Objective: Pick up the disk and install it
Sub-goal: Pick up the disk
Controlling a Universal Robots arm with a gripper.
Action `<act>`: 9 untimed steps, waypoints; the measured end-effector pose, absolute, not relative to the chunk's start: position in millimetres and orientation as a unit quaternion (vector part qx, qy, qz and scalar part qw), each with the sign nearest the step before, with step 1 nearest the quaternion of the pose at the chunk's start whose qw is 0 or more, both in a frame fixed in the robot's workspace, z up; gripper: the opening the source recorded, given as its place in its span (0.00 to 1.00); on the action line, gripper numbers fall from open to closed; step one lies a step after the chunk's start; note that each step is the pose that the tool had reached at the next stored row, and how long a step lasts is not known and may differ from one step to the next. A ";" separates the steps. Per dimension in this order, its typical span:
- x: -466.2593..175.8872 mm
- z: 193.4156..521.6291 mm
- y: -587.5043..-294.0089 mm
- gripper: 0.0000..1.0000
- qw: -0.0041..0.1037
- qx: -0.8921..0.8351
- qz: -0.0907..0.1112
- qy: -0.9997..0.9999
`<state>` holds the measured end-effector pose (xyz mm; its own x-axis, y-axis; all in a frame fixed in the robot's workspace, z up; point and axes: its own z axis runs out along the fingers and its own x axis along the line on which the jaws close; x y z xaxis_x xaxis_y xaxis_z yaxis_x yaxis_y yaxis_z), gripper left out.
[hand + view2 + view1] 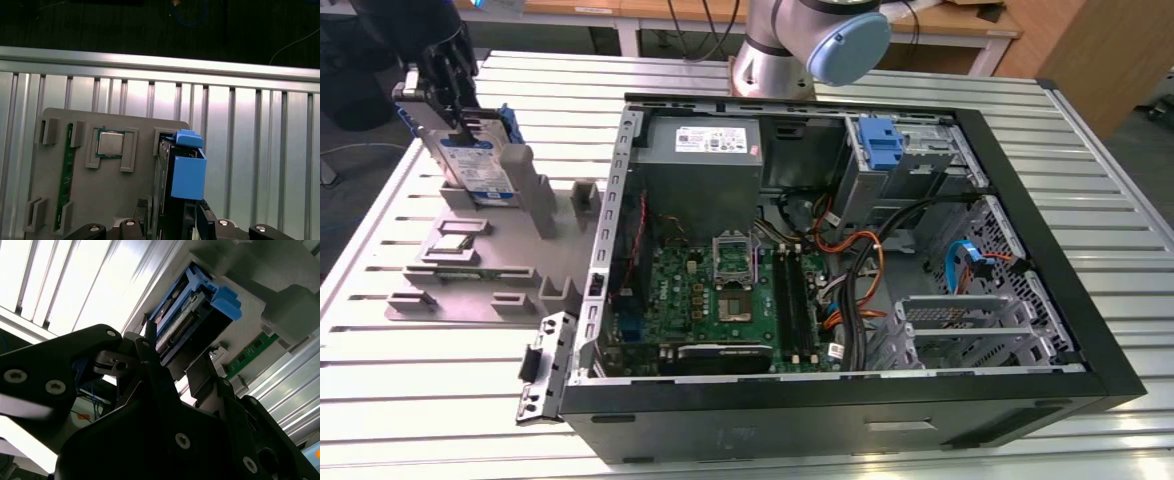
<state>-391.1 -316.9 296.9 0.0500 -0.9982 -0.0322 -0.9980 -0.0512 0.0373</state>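
Note:
The disk (pixel 474 165) is a silver drive with a blue-and-white label in a blue carrier, standing upright in a slot of the grey parts holder (pixel 507 270) at the exterior view's left. My gripper (pixel 447 105) is at its top end, open around it. In both wrist views the black fingers (pixel 147 342) straddle the disk (pixel 187 315), whose blue carrier (pixel 187 175) is right by my gripper (pixel 172 220). I cannot tell whether its lower edge still rests in the slot.
The holder (pixel 130 200) also carries a processor chip (pixel 110 144) and a green memory stick (pixel 64 180). The open computer case (pixel 854 250) fills the middle, with a grey power supply (pixel 707 150) and a blue bracket (pixel 881 140) in its drive bay. The arm's base (pixel 801 45) stands behind it.

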 end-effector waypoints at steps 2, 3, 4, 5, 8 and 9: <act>-391.1 296.9 -316.9 0.51 0.002 0.724 -0.025 -0.689; -391.1 296.9 -316.9 0.51 0.002 0.724 -0.025 -0.689; -391.1 296.9 -316.9 0.51 0.002 0.724 -0.025 -0.689; -391.1 296.9 -316.9 0.51 0.002 0.724 -0.025 -0.689; -391.1 297.0 -316.9 0.43 0.002 0.724 -0.025 -0.689; -391.1 296.9 -316.9 0.36 0.002 0.724 -0.025 -0.689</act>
